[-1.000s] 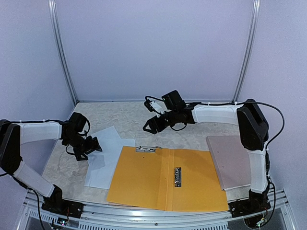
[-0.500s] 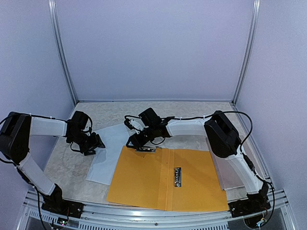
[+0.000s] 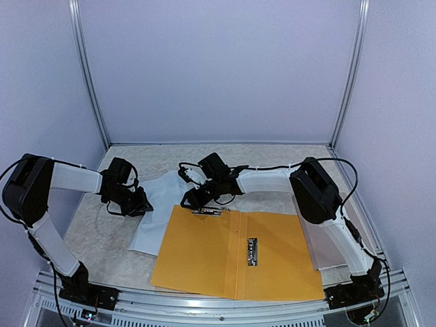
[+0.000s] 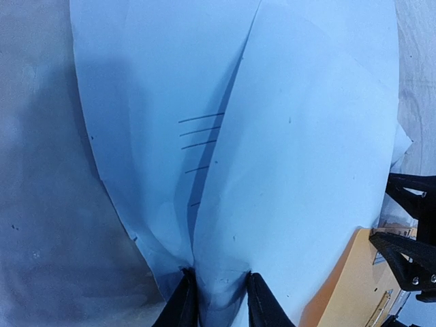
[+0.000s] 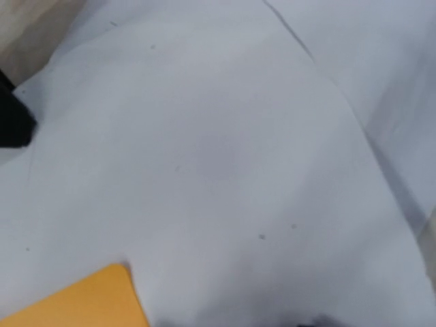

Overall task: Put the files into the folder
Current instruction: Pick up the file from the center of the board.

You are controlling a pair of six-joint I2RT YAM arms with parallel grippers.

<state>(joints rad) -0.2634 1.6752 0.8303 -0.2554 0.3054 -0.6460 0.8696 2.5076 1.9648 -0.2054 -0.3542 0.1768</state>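
The orange-yellow folder (image 3: 231, 252) lies open and flat at the table's near middle, its metal clip (image 3: 253, 251) on the right half. The files (image 3: 153, 218), white sheets, lie left of it; printed lines show in the left wrist view (image 4: 204, 133). My left gripper (image 3: 141, 204) is at their left edge, fingers (image 4: 184, 303) pinching a raised fold of paper (image 4: 221, 286). My right gripper (image 3: 191, 199) hovers low over the sheets' right edge by the folder's far left corner (image 5: 75, 300), and its fingers (image 4: 409, 248) stand apart, holding nothing. Its own view is filled with blurred paper (image 5: 204, 157).
A pinkish-brown board (image 3: 320, 248) lies right of the folder, mostly under the right arm. A second metal clip (image 3: 208, 212) sits at the folder's far edge. Metal frame posts (image 3: 88, 75) and purple walls close the table in.
The right arm swung left from the back middle down to the folder's far left corner. The left gripper slid right onto the sheets and closed, buckling the paper toward the folder.
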